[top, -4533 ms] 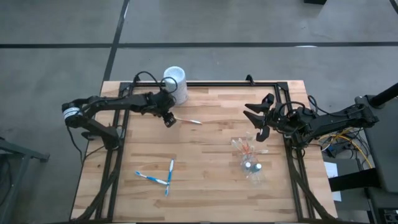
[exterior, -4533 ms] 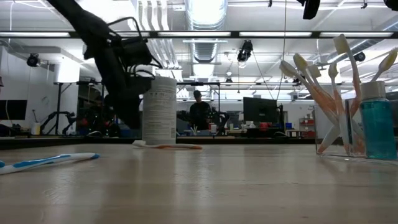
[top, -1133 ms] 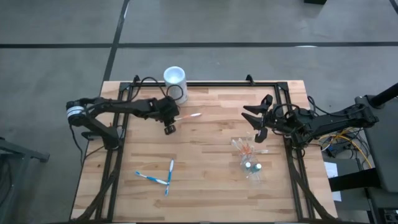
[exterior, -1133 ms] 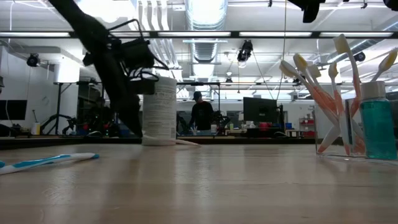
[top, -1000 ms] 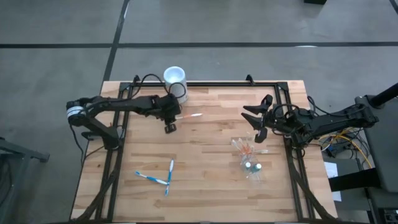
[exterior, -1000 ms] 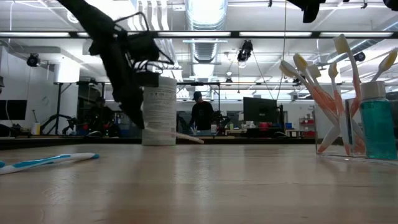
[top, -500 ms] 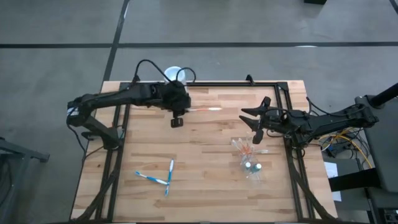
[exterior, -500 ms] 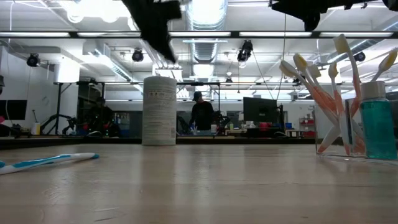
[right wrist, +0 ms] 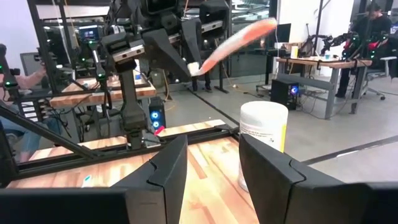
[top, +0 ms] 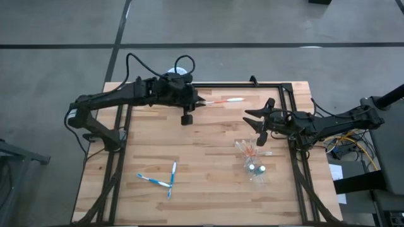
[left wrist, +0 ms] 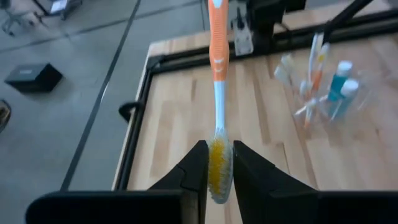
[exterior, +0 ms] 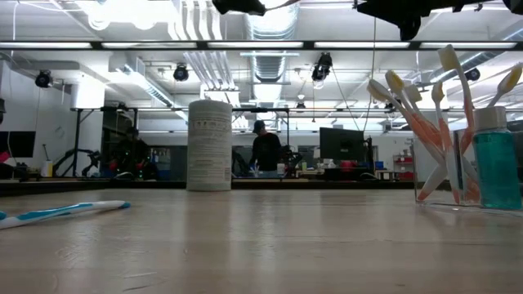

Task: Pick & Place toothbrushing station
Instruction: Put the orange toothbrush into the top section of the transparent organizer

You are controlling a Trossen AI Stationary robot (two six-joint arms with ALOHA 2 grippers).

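We see two blue-and-white toothbrushes (top: 163,178) lying crossed on the table's near left. Our left gripper (top: 192,103), raised over the far edge, pinches one orange-and-white toothbrush (top: 222,101) by its bristles, handle pointing right. The right gripper (top: 255,120) hovers parted and empty just beside the clear cup (top: 251,159).

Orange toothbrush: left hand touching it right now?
Touching. In the left wrist view the left hand has both fingers pressed against the bristle end of the orange toothbrush, with the handle pointing away over the table.
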